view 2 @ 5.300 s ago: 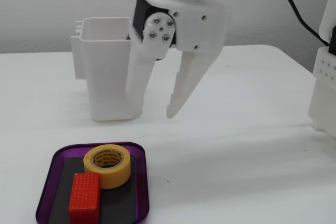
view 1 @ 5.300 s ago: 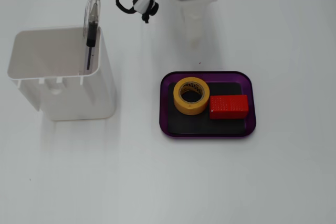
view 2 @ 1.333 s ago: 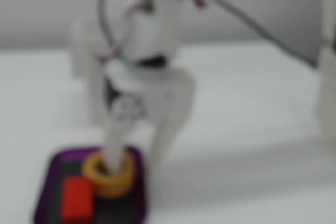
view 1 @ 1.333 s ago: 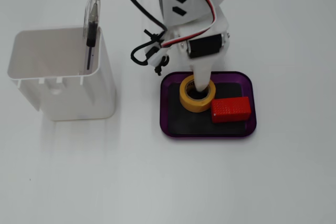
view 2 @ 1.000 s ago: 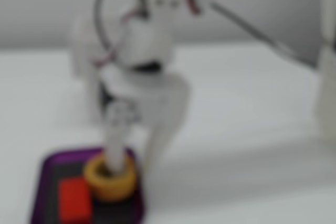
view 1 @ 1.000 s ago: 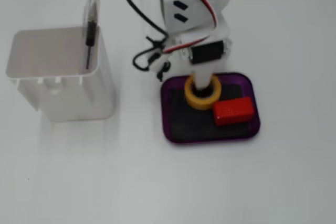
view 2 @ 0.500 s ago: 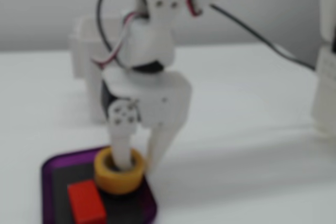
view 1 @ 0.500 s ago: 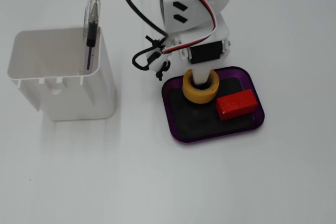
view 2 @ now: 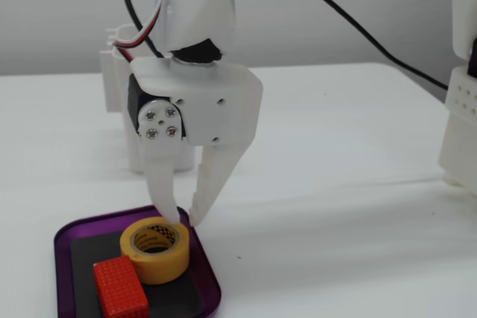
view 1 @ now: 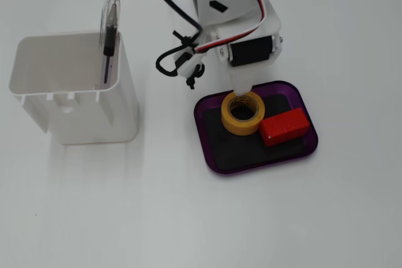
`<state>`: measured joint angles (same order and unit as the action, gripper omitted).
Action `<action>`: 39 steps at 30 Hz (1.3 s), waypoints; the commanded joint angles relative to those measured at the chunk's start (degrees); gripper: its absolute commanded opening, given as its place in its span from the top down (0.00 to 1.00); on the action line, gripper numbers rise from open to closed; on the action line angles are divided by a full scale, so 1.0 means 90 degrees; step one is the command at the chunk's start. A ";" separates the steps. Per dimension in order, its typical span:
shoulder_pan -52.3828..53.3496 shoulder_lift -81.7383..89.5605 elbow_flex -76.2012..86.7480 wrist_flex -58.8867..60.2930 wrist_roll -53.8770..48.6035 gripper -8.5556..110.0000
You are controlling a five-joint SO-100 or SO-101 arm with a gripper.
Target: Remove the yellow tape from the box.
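The yellow tape [view 1: 242,127] is a small roll lying flat on the black floor of the purple box [view 1: 212,149], at its far left side. A red block [view 1: 284,125] lies touching it in the box. My gripper [view 1: 242,96] comes down at a slant onto the roll's far rim. In the low fixed view the two fingers of the gripper [view 2: 182,220] stand astride the far wall of the tape [view 2: 160,264], one inside the hollow and one outside, pinched on it. The tape still rests in the box [view 2: 61,258], next to the red block [view 2: 119,288].
A taller white bin [view 1: 75,92] [view 2: 119,72] with a pen [view 1: 110,29] leaning in it stands left of the box in the high fixed view, and it shows behind the arm. A white structure [view 2: 462,109] stands at the right edge.
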<state>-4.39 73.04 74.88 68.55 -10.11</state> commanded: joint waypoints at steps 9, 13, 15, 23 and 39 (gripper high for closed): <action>-0.0078 0.0117 -0.0273 -0.0010 0.0029 0.93; -0.0059 0.0059 -0.0244 -0.0039 0.0029 0.93; -0.0059 0.0059 -0.0225 -0.0039 0.0039 0.93; -0.0078 0.0039 -0.0273 -0.0068 0.0039 0.86; -0.0088 0.0029 0.0381 -0.0693 0.0039 0.86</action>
<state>-4.75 73.12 77.96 63.11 -10.02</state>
